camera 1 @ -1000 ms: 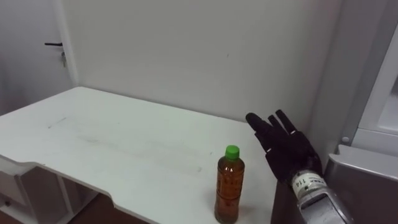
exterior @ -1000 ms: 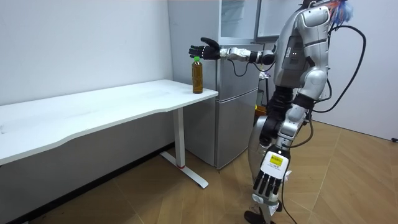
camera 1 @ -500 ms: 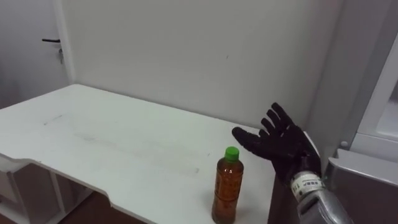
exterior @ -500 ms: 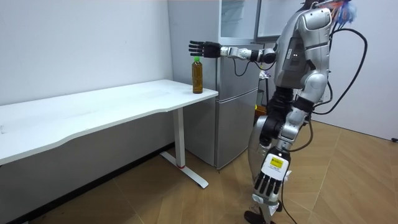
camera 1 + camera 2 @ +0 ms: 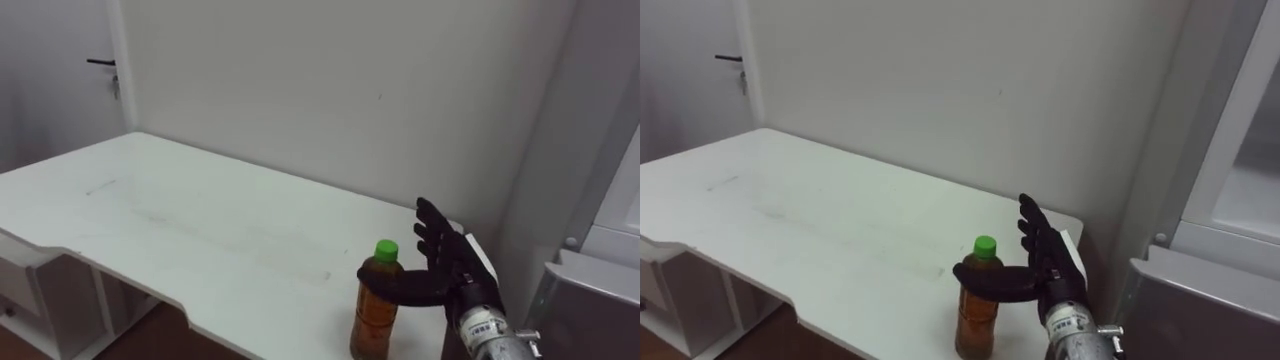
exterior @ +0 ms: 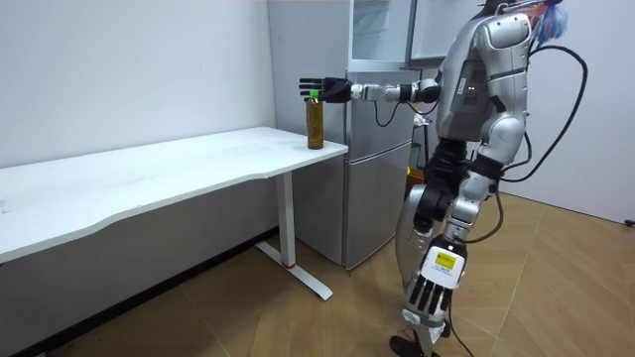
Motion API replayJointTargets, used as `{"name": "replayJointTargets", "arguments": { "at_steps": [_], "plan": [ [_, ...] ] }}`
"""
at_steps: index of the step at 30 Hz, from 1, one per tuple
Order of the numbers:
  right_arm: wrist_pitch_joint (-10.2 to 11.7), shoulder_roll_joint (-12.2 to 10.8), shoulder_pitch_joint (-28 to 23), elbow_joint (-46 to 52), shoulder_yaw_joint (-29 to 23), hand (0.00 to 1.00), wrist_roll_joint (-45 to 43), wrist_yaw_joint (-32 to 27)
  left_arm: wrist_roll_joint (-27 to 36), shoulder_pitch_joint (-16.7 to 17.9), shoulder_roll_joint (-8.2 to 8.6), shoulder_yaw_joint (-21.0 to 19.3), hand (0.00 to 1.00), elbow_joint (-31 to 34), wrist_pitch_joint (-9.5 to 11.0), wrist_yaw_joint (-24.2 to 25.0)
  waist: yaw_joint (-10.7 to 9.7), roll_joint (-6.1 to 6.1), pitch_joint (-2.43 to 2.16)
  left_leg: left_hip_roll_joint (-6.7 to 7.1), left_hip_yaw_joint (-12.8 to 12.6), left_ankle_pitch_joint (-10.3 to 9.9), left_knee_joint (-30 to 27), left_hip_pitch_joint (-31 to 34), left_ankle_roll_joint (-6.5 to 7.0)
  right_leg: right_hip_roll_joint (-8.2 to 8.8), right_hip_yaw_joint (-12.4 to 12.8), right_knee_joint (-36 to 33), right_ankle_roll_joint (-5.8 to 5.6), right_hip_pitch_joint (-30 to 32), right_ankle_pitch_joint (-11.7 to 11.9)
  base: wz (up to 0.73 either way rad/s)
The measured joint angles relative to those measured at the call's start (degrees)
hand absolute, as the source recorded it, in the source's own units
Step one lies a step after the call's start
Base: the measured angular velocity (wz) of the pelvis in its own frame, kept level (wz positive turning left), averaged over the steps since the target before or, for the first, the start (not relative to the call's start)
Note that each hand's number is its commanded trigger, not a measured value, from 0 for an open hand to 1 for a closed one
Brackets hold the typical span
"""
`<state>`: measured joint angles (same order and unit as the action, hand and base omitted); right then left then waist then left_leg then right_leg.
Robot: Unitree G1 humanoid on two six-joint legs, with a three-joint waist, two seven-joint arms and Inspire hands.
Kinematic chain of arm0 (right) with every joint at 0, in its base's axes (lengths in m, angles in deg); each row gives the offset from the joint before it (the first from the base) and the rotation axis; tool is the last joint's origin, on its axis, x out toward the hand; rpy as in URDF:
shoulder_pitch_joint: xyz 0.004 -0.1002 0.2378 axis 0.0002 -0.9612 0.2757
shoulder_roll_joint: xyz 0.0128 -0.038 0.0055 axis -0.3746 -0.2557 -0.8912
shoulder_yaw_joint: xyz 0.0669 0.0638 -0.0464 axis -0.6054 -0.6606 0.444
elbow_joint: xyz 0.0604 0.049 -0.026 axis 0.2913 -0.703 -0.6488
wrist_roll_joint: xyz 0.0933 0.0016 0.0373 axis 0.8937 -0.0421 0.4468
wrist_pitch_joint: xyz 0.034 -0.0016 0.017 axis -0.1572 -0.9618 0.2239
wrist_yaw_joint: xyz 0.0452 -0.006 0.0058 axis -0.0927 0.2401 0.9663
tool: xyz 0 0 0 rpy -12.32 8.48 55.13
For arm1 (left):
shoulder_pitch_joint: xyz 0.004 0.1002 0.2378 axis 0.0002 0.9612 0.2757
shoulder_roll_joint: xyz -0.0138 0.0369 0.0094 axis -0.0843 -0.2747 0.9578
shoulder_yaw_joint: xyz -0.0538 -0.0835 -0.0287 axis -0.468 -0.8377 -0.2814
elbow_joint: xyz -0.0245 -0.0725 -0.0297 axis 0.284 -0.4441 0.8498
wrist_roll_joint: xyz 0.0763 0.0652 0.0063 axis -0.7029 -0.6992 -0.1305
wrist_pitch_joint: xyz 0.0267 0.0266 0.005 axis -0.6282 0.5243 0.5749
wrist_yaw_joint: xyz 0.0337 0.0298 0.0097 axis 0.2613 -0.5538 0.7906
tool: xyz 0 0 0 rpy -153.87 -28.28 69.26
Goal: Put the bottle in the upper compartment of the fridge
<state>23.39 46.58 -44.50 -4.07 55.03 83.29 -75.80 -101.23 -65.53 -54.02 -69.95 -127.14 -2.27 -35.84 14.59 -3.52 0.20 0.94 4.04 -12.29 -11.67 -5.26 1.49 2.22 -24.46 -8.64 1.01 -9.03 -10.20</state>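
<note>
Near the corner of the white worktop (image 5: 200, 230) that lies closest to the fridge (image 6: 377, 178), a bottle of amber drink (image 5: 372, 325) stands upright on its base, its green cap (image 5: 386, 250) on. It is close to the front edge, with the long bare top stretching away to the robot's left.

From where I stand, the robot is on its feet at the end of the worktop, just in front of the grey fridge, with its right arm held out level towards the bottle. The right hand (image 5: 450, 270) is spread wide just beside the bottle on the fridge side, fingers straight and pointing level ahead, palm turned towards the bottle. The thumb (image 5: 392, 292) reaches out across the bottle's shoulder, just under the cap; whether it actually touches the plastic I cannot tell. Nothing is curled round the bottle.

The left hand (image 6: 427, 295) hangs low beside the robot's leg, fingers loose and pointing at the wooden floor (image 6: 298, 327).

Pale shelves show in the fridge's upper part.
</note>
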Motion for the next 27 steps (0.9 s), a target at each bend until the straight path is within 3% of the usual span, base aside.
{"name": "replayJointTargets", "arguments": {
  "at_steps": [9,18,22,27],
  "plan": [
    [-0.09,0.07,-0.43,-0.22,0.02,0.0,-0.69,-0.17,-0.04,0.2,-0.27,0.03,0.0,0.1,-0.08,1.24,-0.08,-0.54,-0.28,0.25,0.86,0.04,-0.15,0.11,0.07,0.27,-0.88,-0.14,-0.09,-0.31,-0.07,0.05],
    [-1.16,0.0,-2.83,-4.12,0.74,0.0,-2.16,0.06,0.41,0.4,-0.85,0.96,0.0,-0.12,-0.17,2.12,0.03,-0.9,-0.02,0.8,1.02,0.25,-0.3,-0.33,0.42,0.8,-1.02,-0.24,-0.42,-0.92,-0.24,0.02],
    [-1.23,0.03,-4.06,-7.17,2.51,0.0,-2.06,0.16,0.48,1.04,-1.04,1.13,0.0,-0.01,-0.17,2.37,0.21,-0.46,0.36,0.86,1.25,0.21,-0.55,-0.06,0.5,0.82,-1.19,-0.12,-0.51,-0.82,-0.26,0.01],
    [-1.2,0.03,-4.21,-10.32,2.59,0.0,-2.05,-0.8,0.53,1.23,-1.2,2.26,0.0,0.46,-0.03,2.53,0.38,-0.09,0.33,0.86,1.5,0.21,-1.18,1.7,0.48,0.89,-2.08,-0.15,-0.47,0.38,-0.24,0.07]
  ]
}}
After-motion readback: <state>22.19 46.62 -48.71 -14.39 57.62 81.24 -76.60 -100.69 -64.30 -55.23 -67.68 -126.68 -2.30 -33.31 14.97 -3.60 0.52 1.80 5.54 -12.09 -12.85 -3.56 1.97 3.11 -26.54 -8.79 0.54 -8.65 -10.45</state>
